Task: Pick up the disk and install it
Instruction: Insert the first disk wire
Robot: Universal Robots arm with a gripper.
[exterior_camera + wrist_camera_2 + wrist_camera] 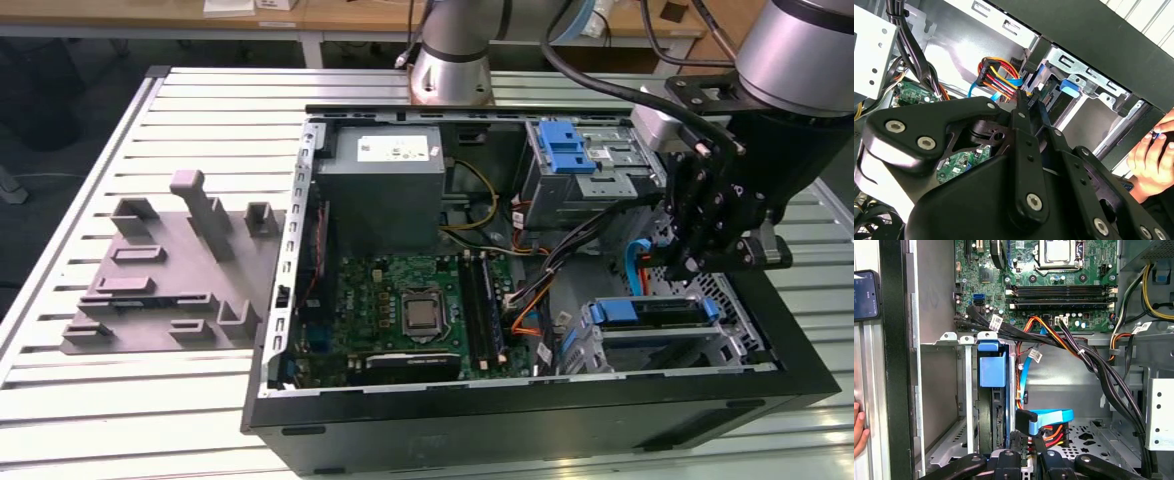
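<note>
Pincer [703, 262] hangs inside the open computer case [534, 400], above the drive cage at the case's corner nearest the exterior view's right, its black fingers [1015, 446] drawn close on the blue cable's black connector. Just beside it the disk [650, 311] sits in that cage, its blue carrier [991, 367] showing. Farther off stand the motherboard [407, 305] and a grey box [380, 185] whose white sticker is too small to read.

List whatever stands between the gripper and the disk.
The disk sits upright in its bay. The gripper is beside it, at the blue cable's black connector. Nothing solid separates gripper and disk.
</note>
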